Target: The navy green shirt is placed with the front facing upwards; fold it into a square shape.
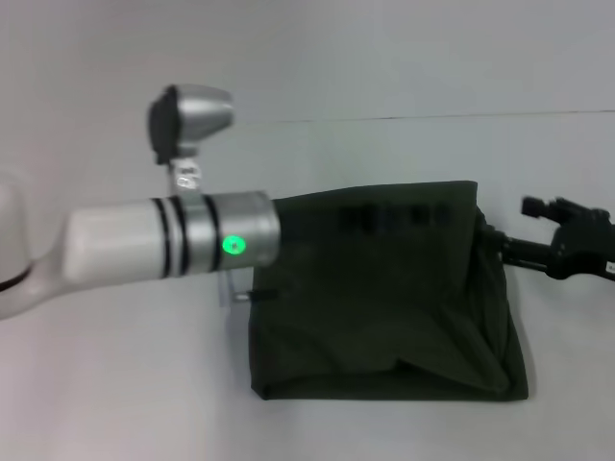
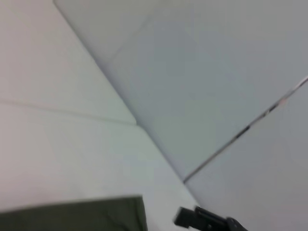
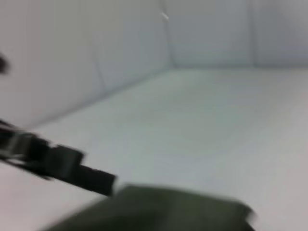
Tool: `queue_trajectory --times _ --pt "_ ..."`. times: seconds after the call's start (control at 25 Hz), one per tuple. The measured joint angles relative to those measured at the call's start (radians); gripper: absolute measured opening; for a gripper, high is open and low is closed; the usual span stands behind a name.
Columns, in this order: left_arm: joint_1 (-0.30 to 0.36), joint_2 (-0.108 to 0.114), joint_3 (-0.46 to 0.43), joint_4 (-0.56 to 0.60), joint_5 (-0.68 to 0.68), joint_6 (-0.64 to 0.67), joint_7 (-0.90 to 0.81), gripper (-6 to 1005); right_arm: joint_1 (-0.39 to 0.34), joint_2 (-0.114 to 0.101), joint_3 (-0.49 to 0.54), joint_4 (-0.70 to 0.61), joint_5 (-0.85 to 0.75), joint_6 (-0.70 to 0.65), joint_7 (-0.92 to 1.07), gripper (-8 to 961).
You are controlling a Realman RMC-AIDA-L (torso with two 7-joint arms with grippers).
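The left arm fills the near part of the head view, a white and silver tube with a green light on its silver cuff, reaching across from the left toward the middle. Its left pincer is barely visible past that cuff, over the far part of the cloth, so whether its fingers are apart or together cannot be told.

Beyond the arm lies the navy green shirt, folded into a rough square on the white tabletop. Its plain green side faces up; the faint row of dark marks along the far edge is the left pincer. The near edge shows a loose layered fold, and the right side bulges in soft creases.

The right pincer, black, sits at the shirt's far right corner, just beside or touching the cloth; its fingers are too dark and small to judge.

In the left wrist view a strip of the shirt shows against the tabletop, with the right pincer just off its corner. The right wrist view shows the shirt's edge blurred, with a black pincer part beside it.
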Motion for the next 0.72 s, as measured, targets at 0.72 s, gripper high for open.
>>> queue_trajectory --times 0.72 --pt "0.129 0.023 -0.341 0.004 0.076 0.172 0.123 925 0.149 0.003 -0.218 0.218 0.041 0.289 0.038 924"
